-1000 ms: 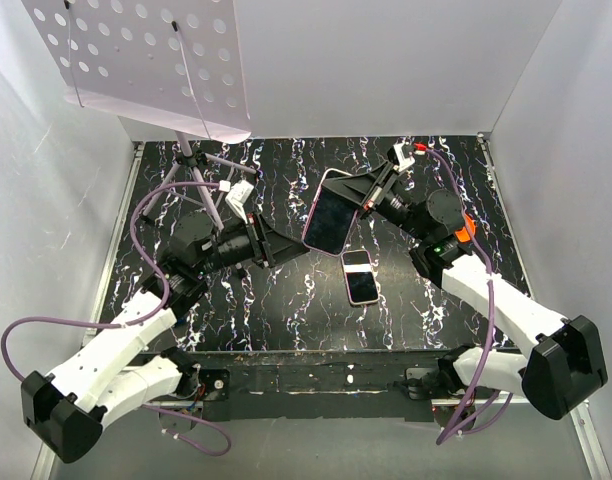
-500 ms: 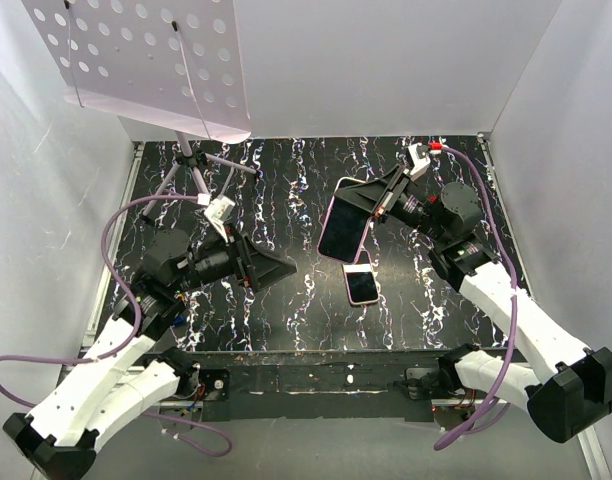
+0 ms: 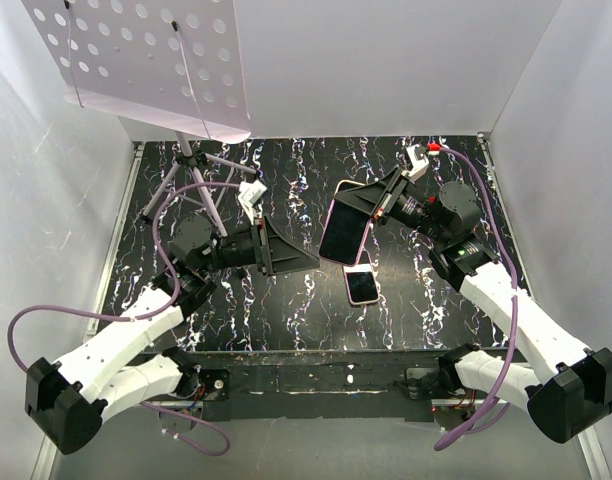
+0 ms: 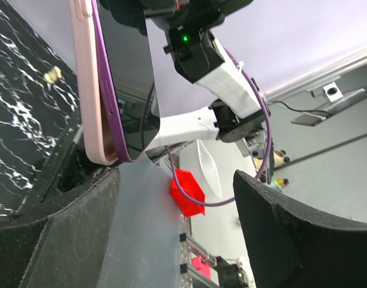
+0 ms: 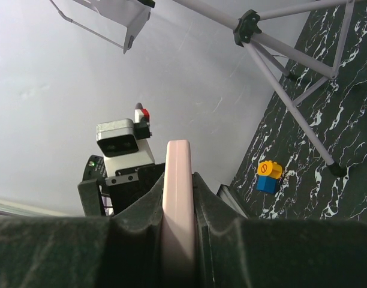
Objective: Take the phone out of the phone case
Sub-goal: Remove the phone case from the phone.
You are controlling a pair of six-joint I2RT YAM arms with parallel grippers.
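My right gripper (image 3: 374, 205) is shut on the pink phone case (image 3: 330, 215) and holds it tilted above the table. The dark phone (image 3: 346, 232) sits in the case. In the right wrist view the case edge (image 5: 179, 192) is clamped between my fingers (image 5: 135, 234). My left gripper (image 3: 298, 255) is open and empty, just left of the phone's lower end. In the left wrist view the purple-edged phone (image 4: 126, 72) and pink case (image 4: 84, 84) stand at upper left, just past my left finger (image 4: 51, 240); whether they touch I cannot tell.
A second phone (image 3: 362, 284) lies flat on the black marbled table (image 3: 286, 300), below the held one. A tripod music stand (image 3: 191, 160) stands at the back left. A small yellow and blue block (image 5: 267, 176) sits near the tripod legs. White walls enclose the table.
My left gripper pulled away to the left from the phone, then came back toward its lower end. My right gripper shifted the cased phone slightly right and holds it there.
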